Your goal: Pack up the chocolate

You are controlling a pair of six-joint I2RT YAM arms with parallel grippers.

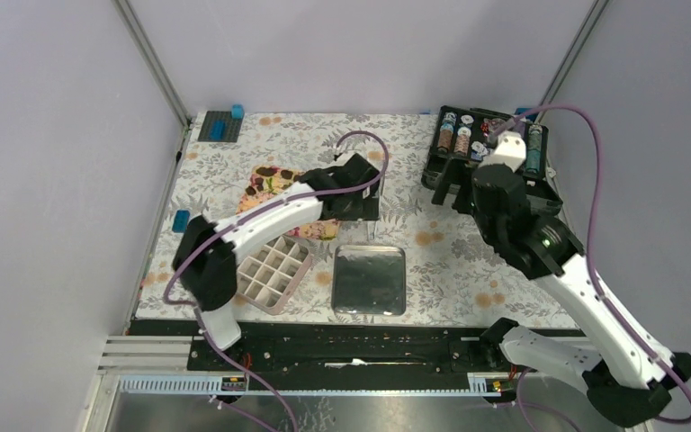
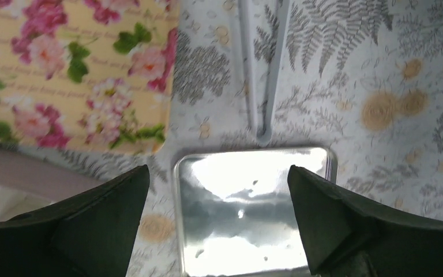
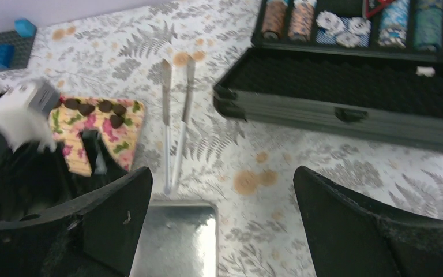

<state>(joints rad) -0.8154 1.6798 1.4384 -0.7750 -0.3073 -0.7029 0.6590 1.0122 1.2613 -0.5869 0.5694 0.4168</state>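
I record both tools empty with jaws spread wide, the left gripper (image 2: 218, 168) hanging near the floral tray (image 2: 63, 69), the right gripper (image 3: 223, 169) beside the black case (image 3: 334, 109), and the chocolate (image 3: 86, 108) lying along that tray's far edge.

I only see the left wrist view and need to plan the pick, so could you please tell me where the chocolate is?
Observer: The chocolate pieces lie along the far edge of the floral plate.
Operator: Thank you; is anything packed in the box?
Observer: No, the visible cells of the gridded box look empty.
Operator: Is the right gripper free?
Observer: Yes, the right gripper is open and holds nothing.
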